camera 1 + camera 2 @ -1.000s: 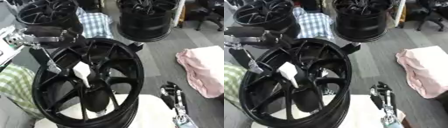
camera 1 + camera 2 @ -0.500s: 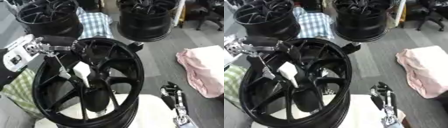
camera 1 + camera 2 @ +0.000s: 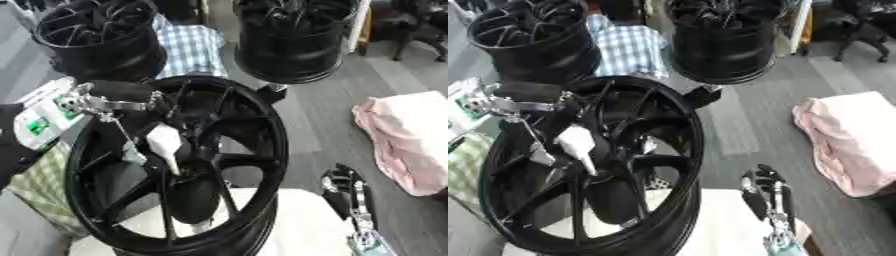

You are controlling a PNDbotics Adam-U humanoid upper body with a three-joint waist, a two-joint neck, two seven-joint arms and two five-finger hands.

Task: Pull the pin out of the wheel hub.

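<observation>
A black wheel hub (image 3: 254, 125) lies face up in the near middle. A white, tapered pin (image 3: 164, 144) sticks out at its centre. My left arm comes in from the left with a white panel and silver joints. Its hand (image 3: 122, 91) lies over the hub's upper left rim, close above the pin. The black hand blends into the spokes, so its hold on the pin is hidden. My right hand (image 3: 341, 189) rests at the lower right with fingers up and relaxed, holding nothing, apart from the hub.
Two more black wheels stand at the back, one left (image 3: 96, 35) and one right (image 3: 293, 40), with a blue plaid cloth (image 3: 192, 45) between them. A pink cloth (image 3: 407, 135) lies on the grey floor at right. A green checked cloth (image 3: 39, 185) is at left.
My left arm has moved down over the hub's upper left. The pin and the right hand have hardly shifted.
</observation>
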